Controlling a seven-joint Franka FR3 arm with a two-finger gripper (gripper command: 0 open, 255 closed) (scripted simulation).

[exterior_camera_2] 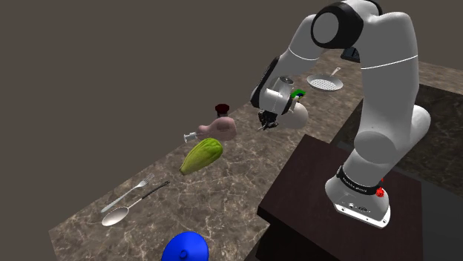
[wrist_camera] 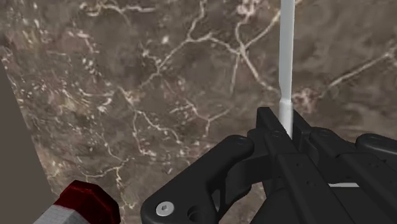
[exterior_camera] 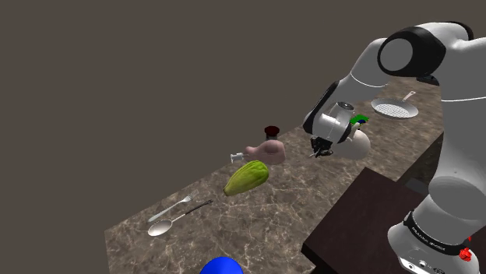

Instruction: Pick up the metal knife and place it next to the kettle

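Above the marble desk [exterior_camera: 265, 222], close to its edge by the dark stand [exterior_camera: 366, 214], the white arm bends down from a high elbow. Its tool [exterior_camera: 321, 146] hangs tilted and clasps the thin grey knife [wrist_camera: 286, 57] between narrow fingers, above the surface. Just behind sits a pale round vessel [exterior_camera: 360, 146] with a green part, and a pan [exterior_camera: 394, 108] lies farther along. A pink bottle [exterior_camera: 266, 152], a green vegetable [exterior_camera: 247, 177], a fork [exterior_camera: 171, 208] and a spoon [exterior_camera: 160, 228] lie toward the shoulder view's left. Between them and the stand is a blue round object on the marble.
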